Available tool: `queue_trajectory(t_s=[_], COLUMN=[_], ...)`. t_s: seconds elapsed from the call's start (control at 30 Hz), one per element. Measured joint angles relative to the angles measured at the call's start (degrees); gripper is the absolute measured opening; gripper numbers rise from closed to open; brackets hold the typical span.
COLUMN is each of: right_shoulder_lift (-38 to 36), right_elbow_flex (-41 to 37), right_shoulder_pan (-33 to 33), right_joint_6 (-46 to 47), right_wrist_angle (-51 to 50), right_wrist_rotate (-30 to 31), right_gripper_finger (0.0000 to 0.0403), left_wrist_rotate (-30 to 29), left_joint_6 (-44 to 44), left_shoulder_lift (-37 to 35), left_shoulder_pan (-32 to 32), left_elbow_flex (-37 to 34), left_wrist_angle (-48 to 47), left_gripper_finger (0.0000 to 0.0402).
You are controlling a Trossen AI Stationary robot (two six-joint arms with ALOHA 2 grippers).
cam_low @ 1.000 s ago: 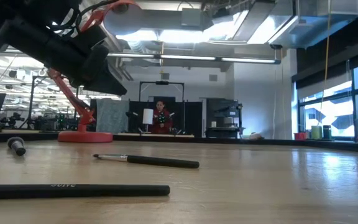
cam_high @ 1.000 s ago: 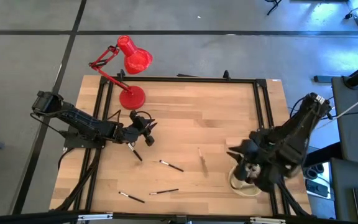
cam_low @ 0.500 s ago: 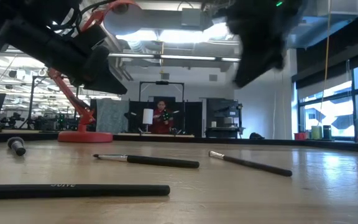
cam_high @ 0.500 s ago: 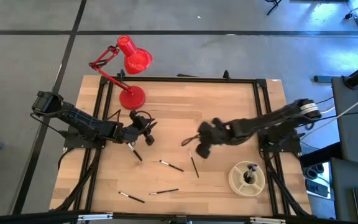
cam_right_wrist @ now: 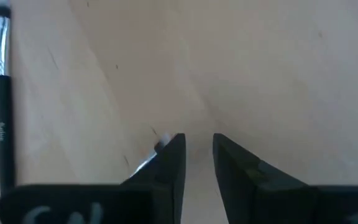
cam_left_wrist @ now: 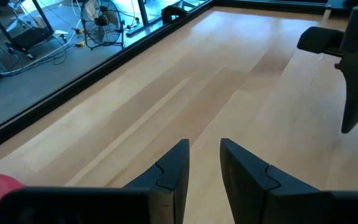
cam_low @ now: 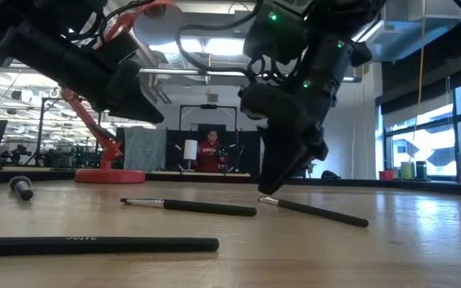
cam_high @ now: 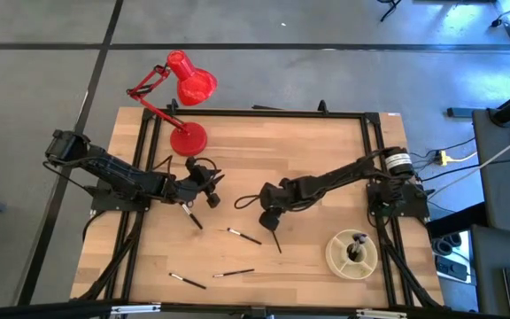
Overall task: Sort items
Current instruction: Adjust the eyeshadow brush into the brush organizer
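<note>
While the left gripper point(cam_high: 204, 182) waits over the left part of the table point(cam_high: 326, 151), near the lamp point(cam_high: 184, 97), the right gripper point(cam_high: 271, 218) reaches to the middle of the table. In the left wrist view, we see the left fingers point(cam_left_wrist: 173, 168) with a small gap between them and nothing in it. They hang above the bare wood.

The right gripper is low, right at the tip of a brush point(cam_high: 275, 237) that lies on the table. From the low view, we see the gripper point(cam_low: 272, 190) come down to the bristle end of that brush point(cam_low: 314, 210). In the right wrist view, the right fingers point(cam_right_wrist: 173, 158) also have a small gap with nothing between them. The silver end of the brush peeks out beside one finger. We cannot tell if the finger touches it.

We see more brushes on the table. One point(cam_high: 243, 236) lies just left of the right gripper's brush. One point(cam_high: 190, 215) lies below the left gripper. Two more point(cam_high: 187, 281) lie near the front edge, and the other of these point(cam_high: 234, 273) sits to its right. Another brush point(cam_right_wrist: 2, 106) shows in the right wrist view.

The dish point(cam_high: 335, 255) sits at the front right. It has dark things inside, too small to tell. Far behind the table we see a person point(cam_low: 210, 152).
</note>
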Motion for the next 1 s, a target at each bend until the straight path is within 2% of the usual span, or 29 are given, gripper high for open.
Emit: queue_trajectory(t_s=[0.23, 0.8, 0.9, 1.0], right_shoulder_lift=[0.0, 2.8, 2.8, 2.9], right_elbow_flex=[0.2, 0.4, 0.3, 0.3], right_shoulder_pan=[0.7, 2.5, 3.0, 3.3], right_joint_6=[6.0, 8.5, 8.1, 7.9], right_wrist_angle=[1.4, 4.0, 4.0, 4.2], right_wrist_rotate=[-0.9, -1.5, -2.4, -3.4], right_gripper_finger=[0.0081, 0.0080, 0.0064, 0.0026], left_wrist_rotate=[0.0, 0.0, 0.0, 0.0], left_joint_6=[1.3, 1.9, 1.9, 2.0], left_shoulder_lift=[0.0, 0.0, 0.0, 0.0], left_shoulder_pan=[0.0, 0.0, 0.0, 0.0], left_elbow_flex=[0.0, 0.0, 0.0, 0.0], left_wrist_angle=[0.0, 0.4, 0.4, 0.4], left_gripper_finger=[0.0086, 0.0086, 0.0086, 0.0086])
